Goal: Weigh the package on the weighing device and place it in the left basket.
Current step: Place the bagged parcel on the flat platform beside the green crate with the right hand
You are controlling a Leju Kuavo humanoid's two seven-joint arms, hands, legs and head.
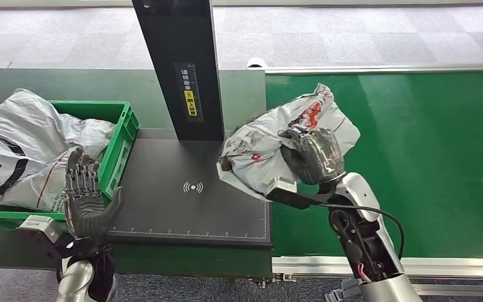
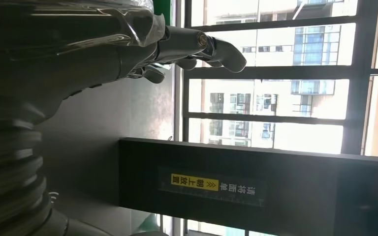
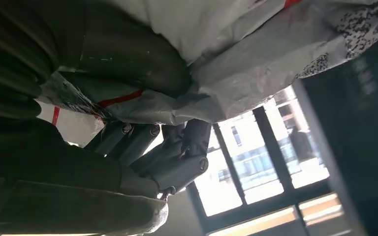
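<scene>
The right hand (image 1: 314, 154) has the package (image 1: 270, 148) clutched from above, fingers dug into the crinkled grey-white plastic, and it hangs at the right edge of the weighing device (image 1: 188, 201), half over the dark plate and half over the green conveyor belt (image 1: 415, 157); whether a corner touches the plate I cannot tell. By my reading this is the carry-in to the weigh, not the weigh itself: the bag wants to come further over the plate, toward the little wireless mark, and be set down flat and let go. It is a soft, floppy mailer with red print and a rumpled skin, so it will sag and may drape off the edge. The scale plate is matte, flat and black, with a tall dark post (image 1: 179, 69) behind it. The left hand (image 1: 88, 201) waits empty, palm up and fingers spread, just beside the green plastic left basket (image 1: 122, 135), already heaped with similar bags.
</scene>
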